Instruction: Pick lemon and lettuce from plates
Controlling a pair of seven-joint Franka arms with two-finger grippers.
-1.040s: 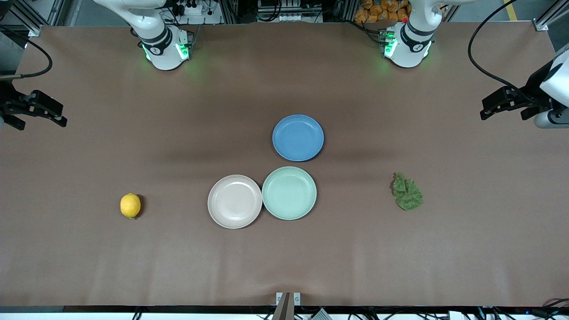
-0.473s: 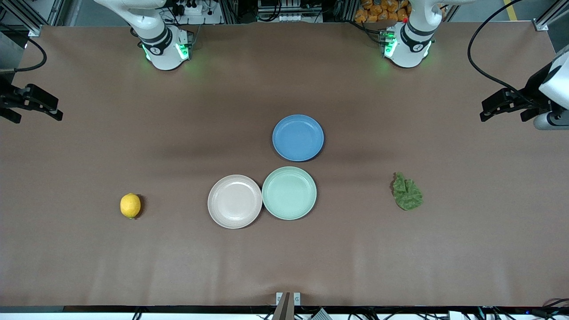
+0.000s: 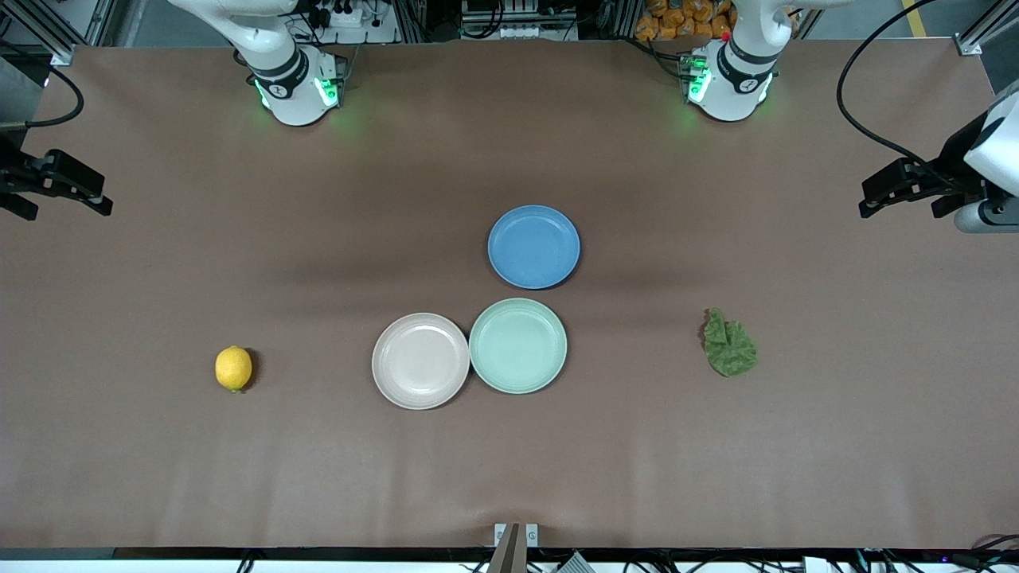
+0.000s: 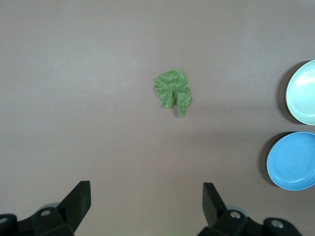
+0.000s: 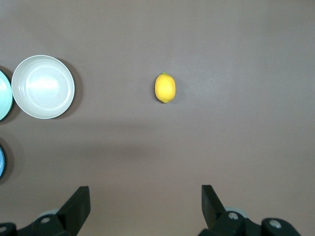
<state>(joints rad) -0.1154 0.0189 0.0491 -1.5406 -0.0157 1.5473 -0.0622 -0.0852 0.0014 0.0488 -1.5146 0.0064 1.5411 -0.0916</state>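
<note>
Yellow lemon (image 3: 233, 368) unmoved, lettuce (image 3: 728, 344) unmoved, both claws unchanged

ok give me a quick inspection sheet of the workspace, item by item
surface: brown table, flat.
job's things: lemon on the bare table toward the right arm's end; lettuce on the bare table toward the left arm's end; beige plate and mint plate side by side mid-table, nothing on either.
clutter: blue plate, farther from the front camera than the mint plate.
grippers: left gripper open, high over the table above the lettuce; right gripper open, high above the lemon.
cables: black cable looping to the left arm.
surroundings: frame rails and gear past the arm bases.
</note>
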